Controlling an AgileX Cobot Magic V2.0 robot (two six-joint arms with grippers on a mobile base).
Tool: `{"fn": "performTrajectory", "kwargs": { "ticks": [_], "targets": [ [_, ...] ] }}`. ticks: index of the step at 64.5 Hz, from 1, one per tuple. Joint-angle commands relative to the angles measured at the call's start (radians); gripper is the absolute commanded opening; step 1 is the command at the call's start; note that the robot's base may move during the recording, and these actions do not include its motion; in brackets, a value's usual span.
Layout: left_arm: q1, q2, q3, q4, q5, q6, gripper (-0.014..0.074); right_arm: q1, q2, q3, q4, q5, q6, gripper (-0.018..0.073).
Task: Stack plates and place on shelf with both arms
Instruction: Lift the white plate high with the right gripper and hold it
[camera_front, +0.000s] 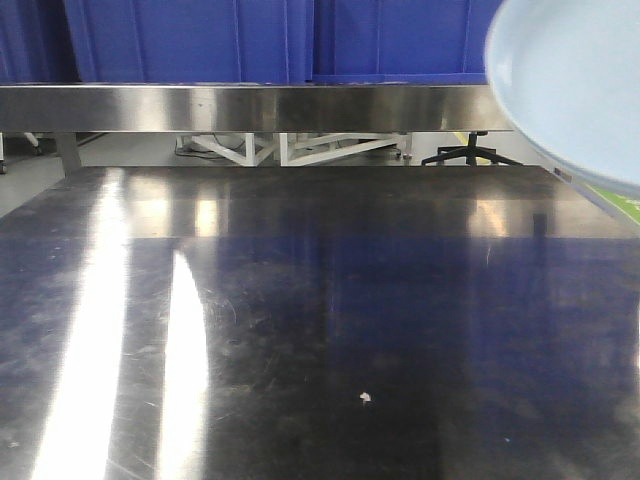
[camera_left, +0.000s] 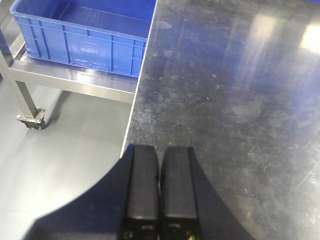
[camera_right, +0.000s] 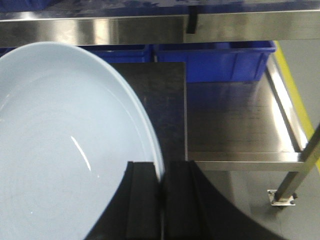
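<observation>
Right gripper (camera_right: 162, 200) has a plate (camera_right: 65, 150) by the rim, one finger on each face. It holds the plate tilted, clear above the worktop's (camera_left: 225, 100) far right corner, level with the steel shelf (camera_front: 250, 105). Left gripper (camera_left: 159, 192) points down over the worktop's edge, fingers pressed together, empty.

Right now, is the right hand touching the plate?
Touching. In the right wrist view the right hand is shut on the plate, its rim pinched between both fingers.
</observation>
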Motion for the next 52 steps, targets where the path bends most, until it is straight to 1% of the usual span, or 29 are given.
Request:
{"fn": "performTrajectory", "kwargs": {
  "ticks": [1,11,52],
  "targets": [
    [-0.004,0.001,-0.029,-0.009,-0.068,-0.007,0.0087,-0.030,-0.089,0.014,-0.008,-0.077,-0.004,0.0028],
    [-0.004,0.001,-0.029,-0.009,-0.068,-0.007,0.0087,-0.039,-0.156,0.049,-0.008,-0.078,-0.004,0.0028],
    [-0.004,0.001,-0.029,-0.009,-0.068,-0.007,0.0087,-0.039,-0.158,0.049,-0.008,-0.079,-0.004,0.0028]
  ]
}}
